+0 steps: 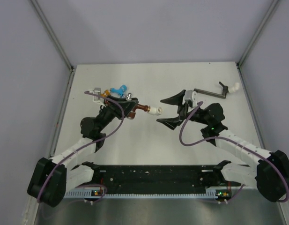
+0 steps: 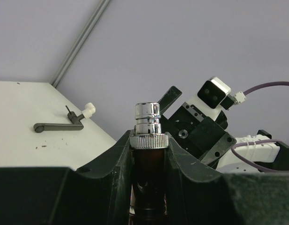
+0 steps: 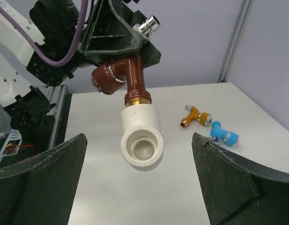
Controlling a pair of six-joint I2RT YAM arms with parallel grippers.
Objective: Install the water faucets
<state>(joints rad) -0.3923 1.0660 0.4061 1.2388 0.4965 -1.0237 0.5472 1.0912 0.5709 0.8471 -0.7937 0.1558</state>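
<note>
We see the left end effector (image 2: pixel 148 146) clamped on the dark red-brown faucet (image 3: pixel 133 74), its 2 fingers pressed against the body just under the knurled ring. The silvery tip pokes out past them. The faucet is held off the surface (image 1: pixel 135 140), and a white elbow (image 3: pixel 142 136) sits on its brass end, with the open mouth turned toward the right wrist camera.

The right end effector (image 1: pixel 162 111) faces this assembly with its fingers spread wide apart and holds nothing. From above, the elbow lies just in front of the gap between its fingertips. We cannot tell whether it reaches in between them.

3 more faucets lie on the surface at the far left, behind the left arm. The orange faucet (image 3: pixel 196 116) and the light blue faucet (image 3: pixel 224 136) are just beside each other. The grey faucet (image 1: pixel 96 89) lies near the light blue one, too small for us to make out well.

At the far right of the surface lies a dark lever (image 1: pixel 209 92) with a small white fitting (image 1: pixel 234 87) at its end, well apart from both arms.
</note>
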